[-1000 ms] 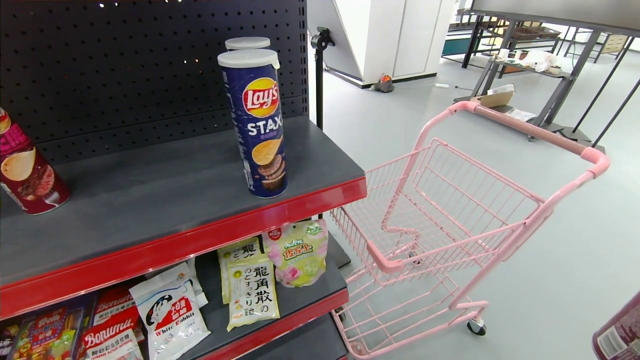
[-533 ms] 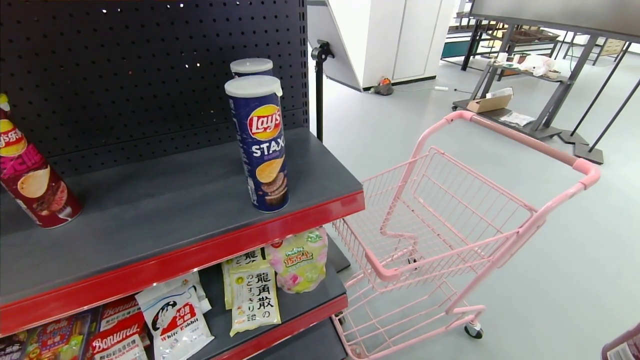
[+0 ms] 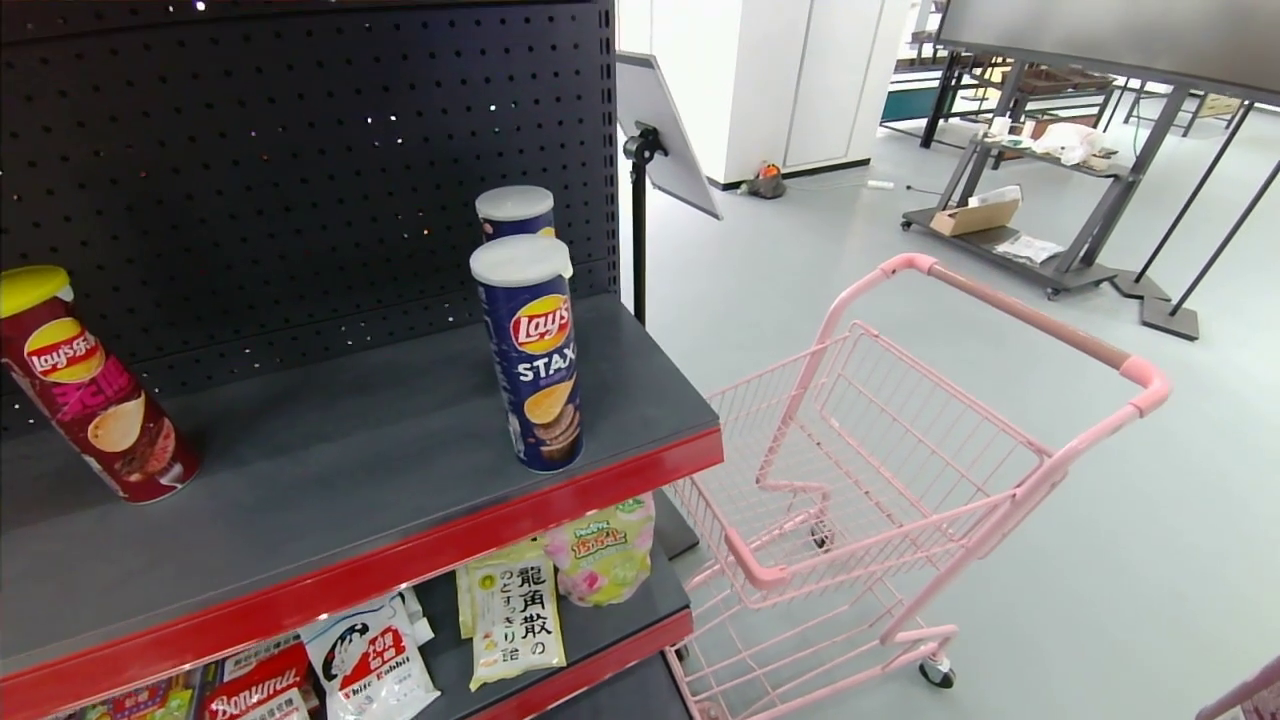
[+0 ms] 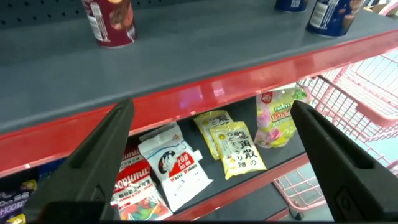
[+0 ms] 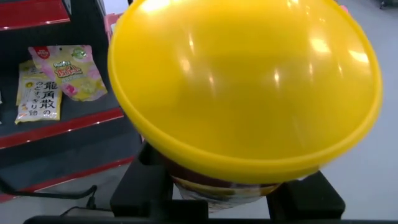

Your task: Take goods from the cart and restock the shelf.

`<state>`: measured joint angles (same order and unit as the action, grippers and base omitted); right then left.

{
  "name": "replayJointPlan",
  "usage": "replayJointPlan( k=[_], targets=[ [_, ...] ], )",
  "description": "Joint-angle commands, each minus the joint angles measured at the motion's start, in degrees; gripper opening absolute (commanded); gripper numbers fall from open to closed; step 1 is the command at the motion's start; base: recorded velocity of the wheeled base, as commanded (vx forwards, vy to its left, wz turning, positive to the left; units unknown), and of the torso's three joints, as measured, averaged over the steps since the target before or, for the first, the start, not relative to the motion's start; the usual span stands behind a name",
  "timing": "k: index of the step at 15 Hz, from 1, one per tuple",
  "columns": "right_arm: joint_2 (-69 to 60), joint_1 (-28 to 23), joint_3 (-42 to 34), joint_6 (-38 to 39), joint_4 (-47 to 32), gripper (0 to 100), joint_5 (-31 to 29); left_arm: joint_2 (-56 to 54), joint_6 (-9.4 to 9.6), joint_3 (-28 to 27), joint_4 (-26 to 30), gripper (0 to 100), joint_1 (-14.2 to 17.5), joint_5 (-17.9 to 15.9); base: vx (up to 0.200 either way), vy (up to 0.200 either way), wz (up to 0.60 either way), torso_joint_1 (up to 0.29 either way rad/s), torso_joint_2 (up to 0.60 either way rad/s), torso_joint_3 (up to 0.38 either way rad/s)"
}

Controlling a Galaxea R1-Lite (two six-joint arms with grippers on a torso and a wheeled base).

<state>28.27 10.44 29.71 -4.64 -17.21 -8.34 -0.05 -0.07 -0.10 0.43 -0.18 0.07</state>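
Right gripper [image 5: 224, 198]: fingers closed on the held can [image 5: 242, 81], clamped on its wall just under the lid. Left gripper [image 4: 212, 107]: fingers spread wide with nothing between them, facing the red front edge of the shelf [image 3: 400, 560].

Change: over the last second the head camera has tilted up, so everything sits lower in that view. This is a camera move; the goods on the shelf have not shifted against one another. The red can [image 3: 95, 385] now shows whole, lid included.

Around: on the upper board the red can stands upright toward the left end. Two blue cans stand near the right end. The front blue can [image 3: 535, 370] is close to the front edge, and the rear blue can [image 3: 515, 212] is straight behind it, by the pegboard [image 3: 300, 150]. Snack bags [image 3: 515, 610] lie flat on the lower board. The pink cart [image 3: 1000, 310] stands just beside the shelf's right end.

Held can: broad, round, glossy yellow lid. The printed wall below is mostly hidden by the lid.
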Motion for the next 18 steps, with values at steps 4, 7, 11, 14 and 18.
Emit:
replayJointPlan(
  k=[4, 7, 11, 14, 18],
  targets=[
    [0.21, 0.02, -1.50, -0.19, 0.43, 0, 0.08, 0.05, -0.01, 0.01, 0.01, 100, 0.01, 0.01, 0.000, 0.000, 0.00, 0.163, -0.37, -0.216],
    [-0.06, 0.02, -2.37, -1.07, 0.43, 0, -0.10, 0.05, -0.01, 0.01, 0.01, 100, 0.01, 0.01, 0.000, 0.000, 0.00, 0.102, -0.23, -0.126],
    [-1.29, -0.06, -4.04, -1.24, 0.43, 0, -0.10, 0.05, -0.01, 0.01, 0.01, 100, 0.01, 0.01, 0.000, 0.000, 0.45, 0.007, -0.01, -0.001],
    [-1.64, -0.06, -4.31, -1.60, 0.51, 0, -0.01, 0.05, -0.01, 0.01, 0.01, 100, 0.01, 0.01, 0.000, 0.000, 0.60, 0.010, 0.00, 0.001],
    [-1.64, 0.02, -4.48, -1.68, 0.51, 0, 0.08, 0.05, -0.01, 0.01, 0.01, 100, 0.01, 0.01, 0.000, 0.000, 0.60, 0.005, 0.00, 0.001]
  ],
)
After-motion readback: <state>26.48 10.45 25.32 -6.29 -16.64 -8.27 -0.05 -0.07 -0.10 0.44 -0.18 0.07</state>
